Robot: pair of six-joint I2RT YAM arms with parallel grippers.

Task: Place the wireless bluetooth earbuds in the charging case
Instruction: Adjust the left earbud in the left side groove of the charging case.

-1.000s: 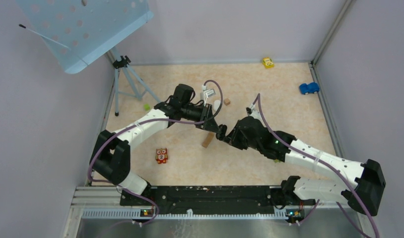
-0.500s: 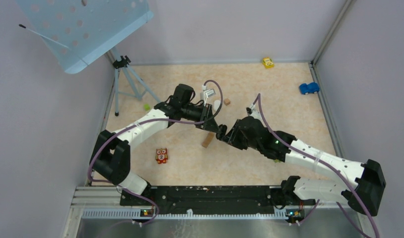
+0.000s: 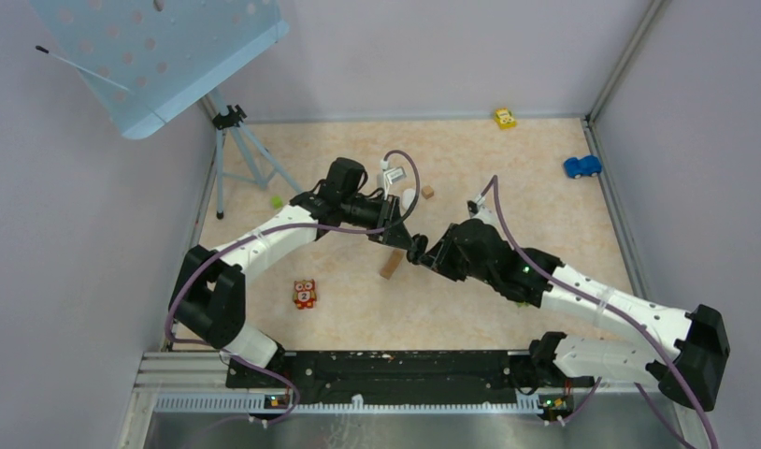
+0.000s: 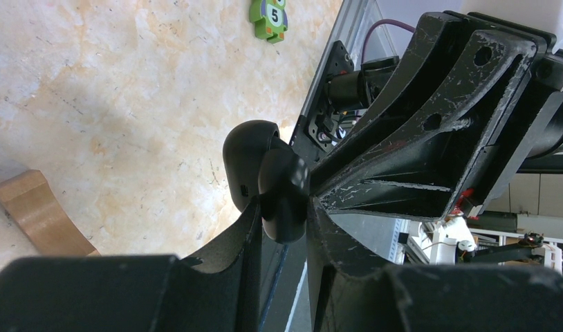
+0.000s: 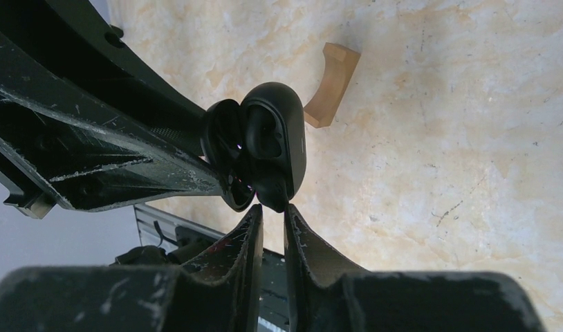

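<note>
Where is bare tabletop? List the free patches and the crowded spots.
Free: between the blue toy car and the right arm; between the owl block and the right arm; the far strip by the yellow toy car. Crowded: mid-table, left gripper and right gripper at the charging case, by the wooden block.

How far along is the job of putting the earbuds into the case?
Done: the left hand holds the charging case, lid open. In hand: the right hand is at its opening; whether it carries anything is unclear. Left: seating the earbuds; none shows clearly inside.
</note>
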